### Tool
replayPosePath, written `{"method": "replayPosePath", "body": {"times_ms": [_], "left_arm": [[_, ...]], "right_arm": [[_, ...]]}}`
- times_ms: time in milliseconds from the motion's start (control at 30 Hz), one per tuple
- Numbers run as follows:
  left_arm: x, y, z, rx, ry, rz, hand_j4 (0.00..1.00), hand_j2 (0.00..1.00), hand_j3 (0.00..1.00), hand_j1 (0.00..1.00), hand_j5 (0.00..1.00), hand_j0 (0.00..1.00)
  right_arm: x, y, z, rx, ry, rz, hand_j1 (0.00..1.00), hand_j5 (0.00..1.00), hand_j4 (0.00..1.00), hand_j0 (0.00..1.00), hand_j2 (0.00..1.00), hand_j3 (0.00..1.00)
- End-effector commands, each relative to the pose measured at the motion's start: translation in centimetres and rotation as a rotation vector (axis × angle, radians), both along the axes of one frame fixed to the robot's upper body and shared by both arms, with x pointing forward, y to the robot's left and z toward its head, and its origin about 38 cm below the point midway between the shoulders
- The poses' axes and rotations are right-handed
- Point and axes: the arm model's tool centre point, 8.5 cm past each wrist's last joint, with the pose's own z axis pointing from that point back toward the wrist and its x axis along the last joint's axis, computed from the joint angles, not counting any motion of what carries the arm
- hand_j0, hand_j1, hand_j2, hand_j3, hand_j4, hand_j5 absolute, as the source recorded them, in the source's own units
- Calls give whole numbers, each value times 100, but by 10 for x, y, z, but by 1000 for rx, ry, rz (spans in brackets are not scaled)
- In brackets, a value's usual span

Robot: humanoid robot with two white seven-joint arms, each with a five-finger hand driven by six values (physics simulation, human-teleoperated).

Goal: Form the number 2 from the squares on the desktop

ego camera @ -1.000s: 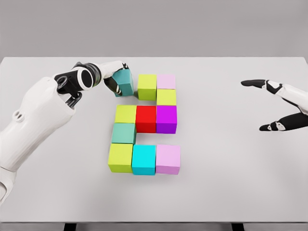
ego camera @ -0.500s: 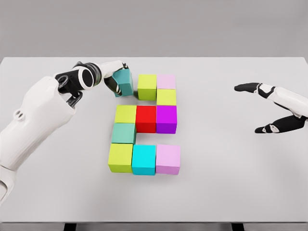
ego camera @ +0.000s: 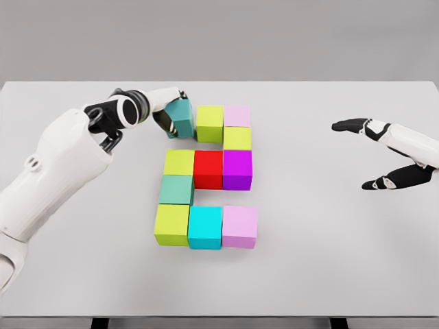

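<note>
Squares point(ego camera: 206, 185) carry no writing; left hand point(ego camera: 167, 110) grips a teal cube point(ego camera: 181, 118) near the tabletop's point(ego camera: 329, 260) far edge; right hand point(ego camera: 384, 154) hangs open.

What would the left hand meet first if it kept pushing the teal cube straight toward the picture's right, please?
Most likely the olive-green cube at the top of the figure: the left hand grips the teal cube, which already sits almost against it. Whether they already touch is unclear.

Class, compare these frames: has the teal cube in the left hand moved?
Yes. The teal cube has shifted slightly right, closing the gap to the fixed green cube.
</note>
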Motion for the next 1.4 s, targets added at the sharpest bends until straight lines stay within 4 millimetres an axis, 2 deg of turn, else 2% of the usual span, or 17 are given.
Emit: {"method": "replayPosePath", "body": {"times_ms": [0,167,200,233,267,333,1367], "left_arm": [[0,-2,0,1,-3,-5,61,61,61,61,61,61],[0,-1,0,2,-3,-4,63,63,63,63,63,63],[0,-2,-1,0,0,-5,67,67,67,67,67,67],[-1,-1,-1,1,-1,-5,81,81,81,81,81,81],[-1,-1,-1,1,-1,-5,90,90,90,90,90,90],[-1,-1,-1,1,-1,-5,99,99,99,99,99,99],[1,1,0,18,-17,4,100,100,100,100,100,100]], "right_arm": [[0,0,0,5,3,-1,100,100,100,100,100,100],[0,0,0,7,3,-1,100,100,100,100,100,100],[0,0,0,7,3,-1,100,100,100,100,100,100],[0,0,0,7,3,-1,100,100,100,100,100,100],[0,0,0,7,3,-1,100,100,100,100,100,100],[0,0,0,7,3,-1,100,100,100,100,100,100],[0,0,0,6,1,-2,100,100,100,100,100,100]]}}
